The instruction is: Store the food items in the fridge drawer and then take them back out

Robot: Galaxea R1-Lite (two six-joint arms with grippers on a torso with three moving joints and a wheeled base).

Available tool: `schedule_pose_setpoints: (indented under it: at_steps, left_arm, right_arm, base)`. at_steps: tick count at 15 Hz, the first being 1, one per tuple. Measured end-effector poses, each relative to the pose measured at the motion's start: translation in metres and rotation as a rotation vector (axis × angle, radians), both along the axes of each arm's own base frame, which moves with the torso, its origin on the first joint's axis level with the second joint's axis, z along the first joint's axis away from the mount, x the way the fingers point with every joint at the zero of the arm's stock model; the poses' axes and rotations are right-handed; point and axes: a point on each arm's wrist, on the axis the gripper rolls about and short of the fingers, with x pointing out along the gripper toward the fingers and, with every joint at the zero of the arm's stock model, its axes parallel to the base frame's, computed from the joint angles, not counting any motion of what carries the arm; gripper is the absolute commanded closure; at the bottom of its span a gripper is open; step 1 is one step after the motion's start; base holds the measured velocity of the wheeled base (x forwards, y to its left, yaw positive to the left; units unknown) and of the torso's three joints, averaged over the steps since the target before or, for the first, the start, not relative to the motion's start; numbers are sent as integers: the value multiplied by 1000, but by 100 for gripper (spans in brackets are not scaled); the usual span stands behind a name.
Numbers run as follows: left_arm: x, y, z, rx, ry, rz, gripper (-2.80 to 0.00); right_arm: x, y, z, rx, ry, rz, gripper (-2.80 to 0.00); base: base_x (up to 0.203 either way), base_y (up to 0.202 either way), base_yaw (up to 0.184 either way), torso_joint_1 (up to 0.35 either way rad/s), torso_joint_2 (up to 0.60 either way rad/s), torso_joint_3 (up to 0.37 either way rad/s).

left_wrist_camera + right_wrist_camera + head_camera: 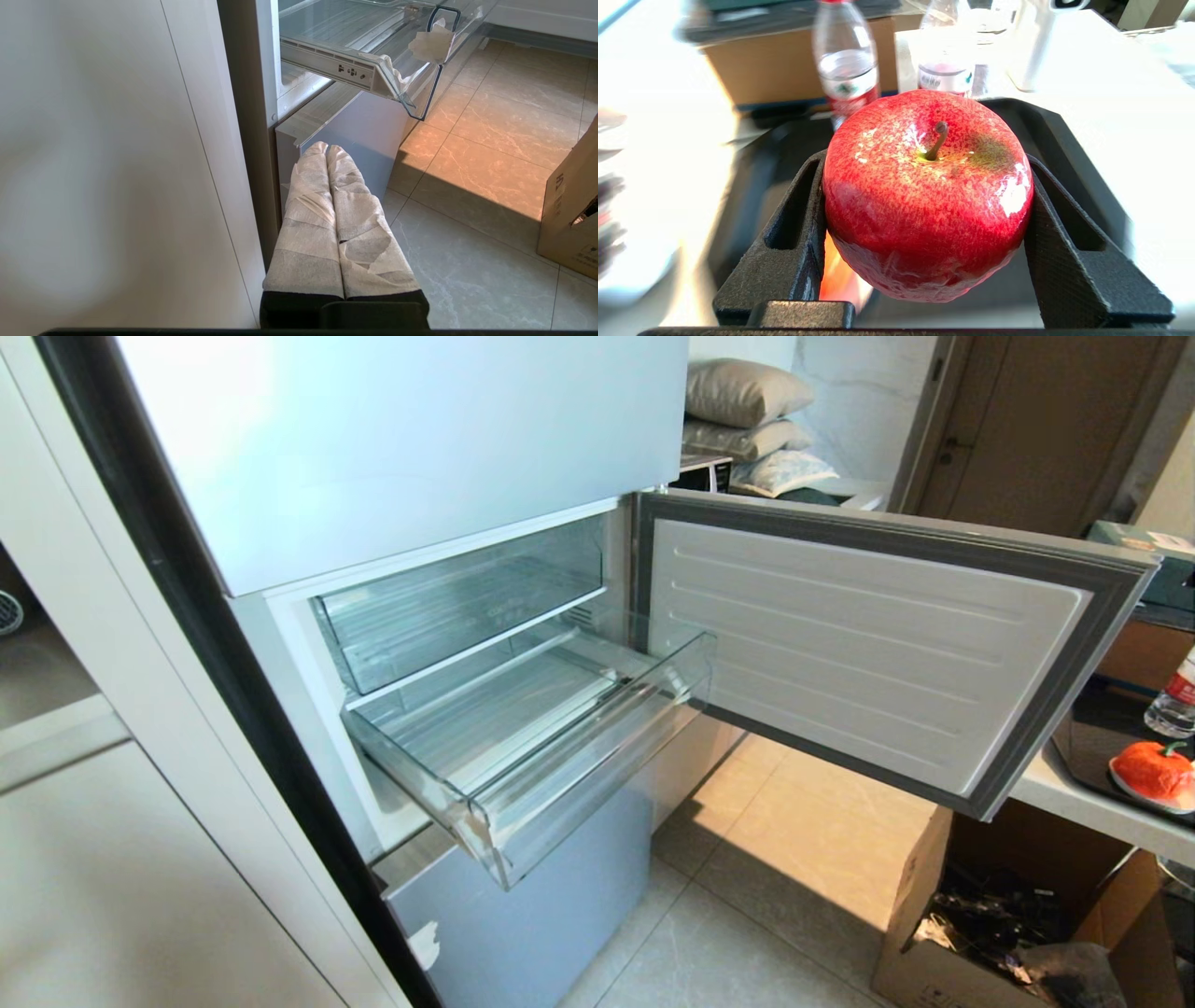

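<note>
Head view: the fridge drawer (523, 747) stands pulled out with nothing in it; the orange-red fruit (1153, 770) lies on a dark tray (1083, 747), no gripper in view.
Left wrist view: the left gripper (327, 149) has its wrapped fingers pressed together, below the drawer.
Right wrist view: the right gripper (927, 196) clasps the red apple (927, 196) between both fingers, above the tray.

Tape-wrapped left gripper (329, 151), black right gripper (924, 224)

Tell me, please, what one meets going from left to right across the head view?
White cabinet panel → pulled-out clear fridge drawer → open fridge door → cardboard box → orange-red toy fruit.
</note>
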Motion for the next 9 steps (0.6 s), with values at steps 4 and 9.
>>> schedule_pose_setpoints:
  at_steps: [4,9]
  left_arm:
    - [0,0,0,0,0,-1,0]
    - [0,0,0,0,0,0,0]
  right_arm:
    - [-72,100,36,-23,15,97,0]
    - [-148,252,9,-18,92,587,0]
  base:
    - [0,0,0,0,0,0]
    - [0,0,0,0,0,0]
